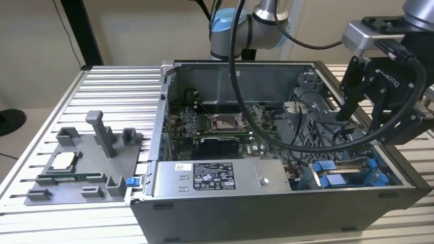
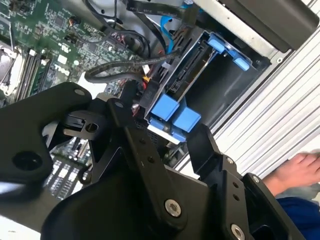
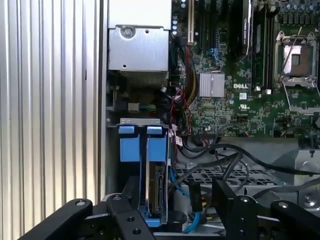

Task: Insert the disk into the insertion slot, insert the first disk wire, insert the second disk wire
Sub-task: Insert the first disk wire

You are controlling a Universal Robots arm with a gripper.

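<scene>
- Here, in the exterior view, a dark grey sheet-metal computer case (image 1: pixel 271 213) lies open on a ribbed aluminium counter (image 1: pixel 115 91). A silver labelled power-supply box (image 1: pixel 217 178) sits along its near wall, with a green motherboard (image 1: pixel 217 124) behind it. The insertion slot (image 1: pixel 376 175), lined with glossy bright blue plastic rails, is in the case's corner at the exterior view's right. The arm (image 1: pixel 234 23) reaches over from behind the case. Its matte black jaws point down just above that slot, spread wide and gripping nothing. A grey moulded fixture (image 1: pixel 88 173) rests on the counter at the exterior view's left.
- In the second wrist view, the disk (image 2: pixel 192 64), a flat slab in a blue carrier, sits inside the slot with its dark connector edge showing. Two squared blue tabs (image 2: pixel 172 112) lie between the parted black fingers (image 2: pixel 137 145). Black sheathed cables (image 2: pixel 115 72) loop beside the disk; whether any is plugged into it cannot be told. A person's hand (image 2: pixel 300 167) shows beyond the case, near the counter's ribs.
- In the first wrist view, the disk (image 3: pixel 157 192) stands on edge in the slot beside the case wall, with the blue tabs at its end. The jaws are wide to either side and closed on nothing. A thin blue cable (image 3: pixel 175 182) curves just beside the disk.
</scene>
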